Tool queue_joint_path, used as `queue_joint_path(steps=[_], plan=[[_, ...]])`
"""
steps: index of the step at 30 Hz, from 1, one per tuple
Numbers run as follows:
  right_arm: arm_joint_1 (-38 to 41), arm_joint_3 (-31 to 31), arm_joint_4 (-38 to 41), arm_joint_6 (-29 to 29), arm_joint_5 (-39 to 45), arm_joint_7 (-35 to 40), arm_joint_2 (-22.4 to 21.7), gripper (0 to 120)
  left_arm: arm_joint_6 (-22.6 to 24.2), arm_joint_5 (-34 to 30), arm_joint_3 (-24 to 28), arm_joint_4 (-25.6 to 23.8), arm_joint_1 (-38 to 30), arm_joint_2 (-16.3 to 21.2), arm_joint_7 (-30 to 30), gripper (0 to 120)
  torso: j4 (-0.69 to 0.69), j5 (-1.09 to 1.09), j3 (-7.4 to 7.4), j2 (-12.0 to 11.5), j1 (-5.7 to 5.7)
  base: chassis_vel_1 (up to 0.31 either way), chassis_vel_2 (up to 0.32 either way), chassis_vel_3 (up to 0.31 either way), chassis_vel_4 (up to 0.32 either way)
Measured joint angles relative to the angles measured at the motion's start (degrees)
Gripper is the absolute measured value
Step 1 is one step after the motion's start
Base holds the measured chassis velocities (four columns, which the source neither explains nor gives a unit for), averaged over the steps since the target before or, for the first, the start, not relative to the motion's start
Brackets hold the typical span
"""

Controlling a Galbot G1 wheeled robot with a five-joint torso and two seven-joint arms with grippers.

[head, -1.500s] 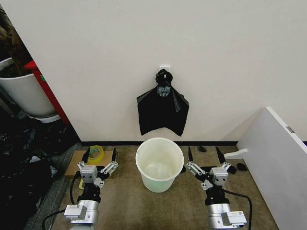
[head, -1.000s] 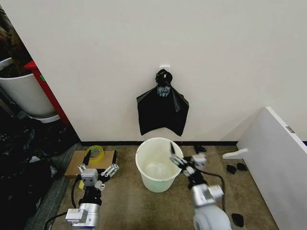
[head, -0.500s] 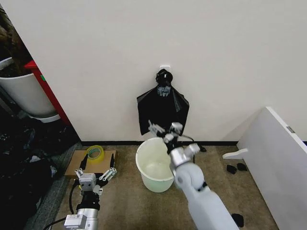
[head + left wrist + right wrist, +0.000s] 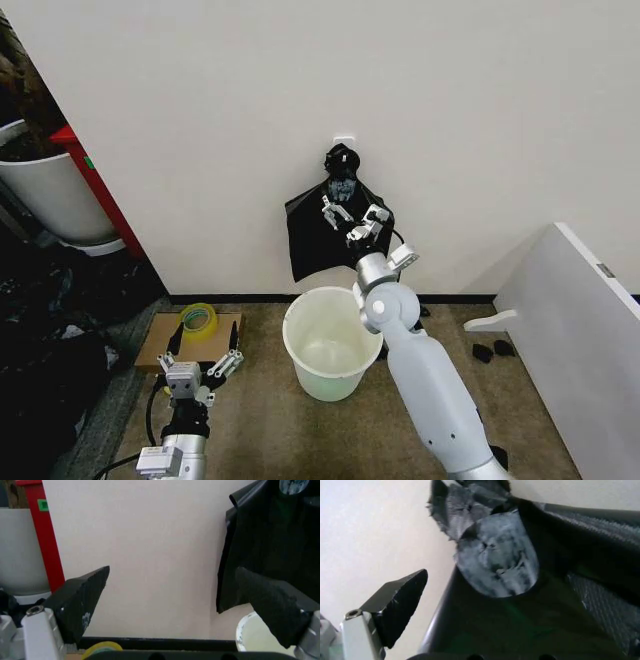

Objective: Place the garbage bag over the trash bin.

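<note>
The floor (image 4: 270,430) is brown carpet that meets a plain cream wall (image 4: 200,120) along a dark baseboard. At the left edge of the room a larger white round tub (image 4: 50,200) stands beside a red panel (image 4: 95,185), with dark clutter below. A slanted white board (image 4: 580,340) leans at the right.

The trash bin (image 4: 330,345) stands on the floor just in front of the wall, upright, its cream interior holding nothing visible. To its left, near the baseboard, a flat piece of cardboard (image 4: 160,340) carries a roll of yellow tape (image 4: 200,320).

The garbage bag (image 4: 320,250) hangs flat against the wall from a small white hook (image 4: 343,142), directly above the bin, its gathered top knotted under the hook.

The right end effector (image 4: 350,215) is raised in front of the bag's upper part, just below the knot, fingers spread apart and not closed on the plastic. The left end effector (image 4: 200,362) is held well above the floor left of the bin, its fingers also spread apart, holding nothing.
</note>
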Motion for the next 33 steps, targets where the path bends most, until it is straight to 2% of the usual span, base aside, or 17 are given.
queue_joint_path(steps=[4, 8, 10, 12, 14, 18, 19, 21, 22, 23, 27, 28, 33], plan=[[0.44, 0.02, -0.21, 0.05, -0.12, 0.0, -0.02, 95, 0.02, -0.07, -0.02, 0.0, -0.04, -0.01, -0.01, 99, 0.0, 0.0, 0.0, 0.0, 0.0, 0.0, 0.0, 0.0, 0.0], [0.48, -0.03, 0.19, 0.18, -0.54, -0.04, 0.0, 74, 0.03, -0.1, -0.04, 0.03, -0.06, -0.03, -0.05, 99, 0.0, 0.0, -0.01, 0.0, -0.01, 0.0, 0.0, 0.0, 0.0], [0.43, -0.02, 0.24, 0.2, -0.64, -0.04, 0.05, 71, 0.03, -0.11, -0.03, 0.04, -0.07, -0.04, -0.05, 99, 0.0, 0.0, -0.01, 0.0, -0.01, 0.0, 0.0, 0.0, 0.0], [0.34, 0.02, 0.36, 0.26, -0.86, -0.04, 0.11, 60, 0.03, -0.11, 0.0, 0.12, -0.17, -0.09, -0.07, 99, 0.0, 0.0, -0.01, 0.0, -0.01, 0.0, 0.0, 0.0, 0.0], [0.3, 0.02, 0.4, 0.27, -0.9, -0.03, 0.1, 56, 0.03, -0.12, 0.01, 0.12, -0.2, -0.11, -0.07, 99, 0.0, 0.0, -0.01, 0.0, -0.01, 0.0, 0.0, 0.0, 0.0], [0.01, 0.17, 0.62, 0.38, -1.09, 0.01, 0.0, 38, 0.03, -0.13, 0.0, 0.12, -0.23, -0.18, -0.1, 99, 0.0, 0.0, -0.01, 0.0, -0.01, 0.0, 0.0, 0.0, 0.0], [0.01, 0.17, 0.62, 0.38, -1.09, 0.01, 0.0, 38, 0.03, -0.13, 0.0, 0.12, -0.23, -0.18, -0.1, 99, 0.0, 0.0, -0.01, 0.0, -0.01, 0.0, 0.0, 0.0, 0.0], [-0.13, 0.18, 0.64, 0.54, -1.38, 0.02, 0.0, 27, 0.03, -0.14, -0.01, 0.12, -0.23, -0.21, -0.13, 99, 0.0, 0.0, -0.01, 0.0, -0.01, 0.0, 0.0, 0.0, 0.0], [-0.13, 0.18, 0.64, 0.54, -1.38, 0.02, 0.0, 27, 0.03, -0.14, -0.01, 0.12, -0.23, -0.21, -0.13, 99, 0.0, 0.0, -0.01, 0.0, -0.01, 0.0, 0.0, 0.0, 0.0], [-0.21, 0.18, 0.72, 0.59, -1.46, 0.04, -0.02, 20, 0.03, -0.14, -0.01, 0.13, -0.23, -0.24, -0.14, 99, 0.0, 0.0, -0.01, 0.0, -0.01, 0.0, 0.0, 0.0, 0.0], [-0.38, 0.18, 0.97, 0.65, -1.55, 0.13, -0.13, 9, 0.03, -0.14, 0.01, 0.11, -0.23, -0.27, -0.14, 99, 0.0, 0.0, -0.01, 0.0, -0.01, 0.0, 0.0, 0.0, 0.0], [-0.53, 0.18, 1.15, 0.68, -1.57, 0.18, -0.2, 3, 0.03, -0.14, 0.02, 0.09, -0.23, -0.27, -0.15, 99, 0.0, 0.0, -0.01, 0.0, -0.01, 0.0, 0.0, 0.0, 0.0], [-1.96, 0.18, 2.41, 0.76, -1.84, 0.25, -0.87, 0, 0.03, -0.14, 0.13, 0.09, -0.24, -0.25, -0.19, 99, 0.01, 0.0, -0.01, 0.0, -0.01, 0.0, 0.0, 0.0, 0.0]])
